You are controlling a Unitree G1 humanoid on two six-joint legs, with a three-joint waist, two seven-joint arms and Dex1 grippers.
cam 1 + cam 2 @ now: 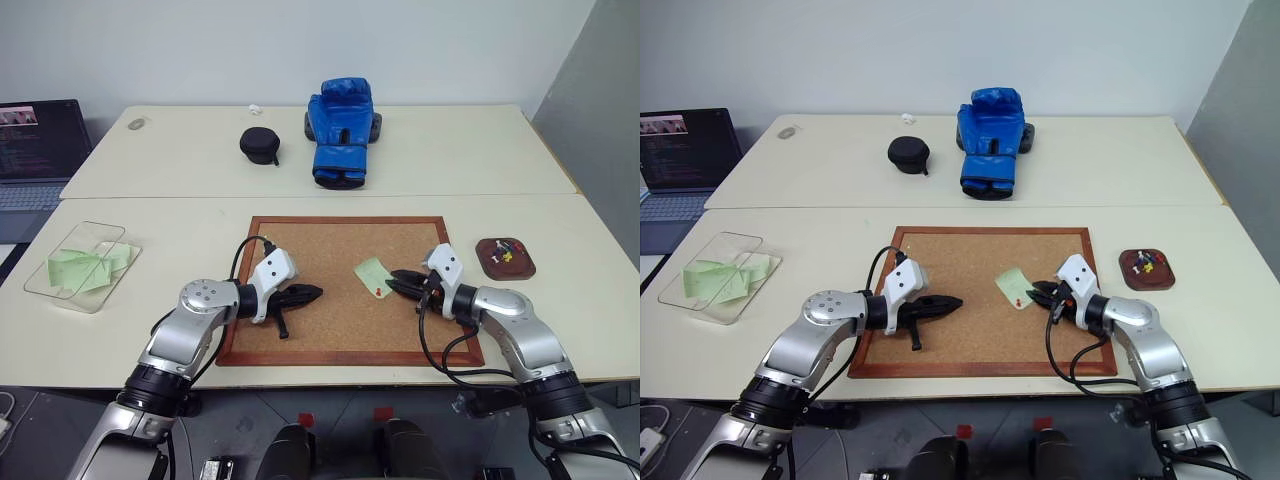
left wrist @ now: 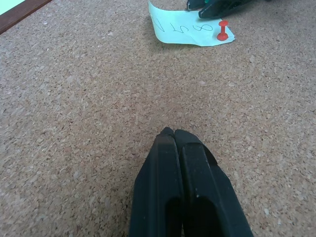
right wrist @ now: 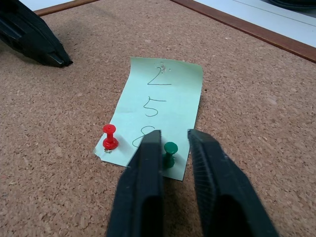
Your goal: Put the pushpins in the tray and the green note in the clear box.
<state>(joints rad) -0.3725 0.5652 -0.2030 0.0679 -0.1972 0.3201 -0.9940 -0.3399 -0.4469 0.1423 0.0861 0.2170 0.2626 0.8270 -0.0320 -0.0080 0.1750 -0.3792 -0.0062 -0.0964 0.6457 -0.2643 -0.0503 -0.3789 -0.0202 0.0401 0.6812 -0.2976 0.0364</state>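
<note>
Two fingers of the right pincer [image 3: 170,148] straddle the green pushpin [image 3: 170,151] at lower centre, not clamped; squeeze its head, pull straight; left pincer [image 2: 174,136] is closed, empty.

Cork board [image 1: 330,250]: mostly lying bare; red pin [image 3: 109,137] standing just beside right gripper [image 3: 174,139], crowding its side.

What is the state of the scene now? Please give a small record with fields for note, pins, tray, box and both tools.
note: green note flat on the cork board, pinned at one end
pins: red pin and green pin, both in the note
tray: brown tray right of the board, already holding pins
box: clear box far left, holding green notes
left tool: shut, empty, over the cork
right tool: fingers either side of the green pin
</note>
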